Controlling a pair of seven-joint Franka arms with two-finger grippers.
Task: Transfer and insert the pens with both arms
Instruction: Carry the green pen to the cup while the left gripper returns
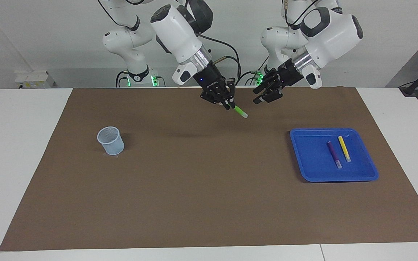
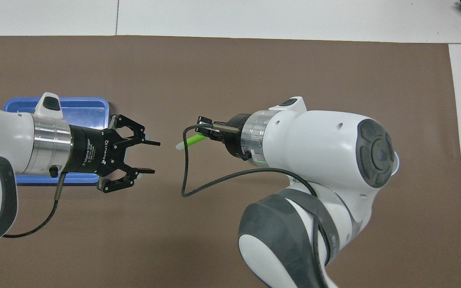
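Note:
My right gripper [image 1: 228, 105] is shut on the green pen [image 1: 240, 112] and holds it up over the brown mat, pale cap end pointing toward my left gripper. In the overhead view the green pen [image 2: 192, 140] sticks out of the right gripper [image 2: 208, 134]. My left gripper [image 1: 258, 96] is open and empty, raised a short gap from the pen's cap; it also shows in the overhead view [image 2: 155, 157]. The purple pen [image 1: 334, 154] and the yellow pen [image 1: 344, 148] lie side by side in the blue tray [image 1: 310, 159].
A pale blue mesh cup [image 1: 111, 140] stands upright on the brown mat [image 1: 194, 188] toward the right arm's end. The blue tray [image 2: 82, 108] is partly covered by the left arm in the overhead view. White table borders the mat.

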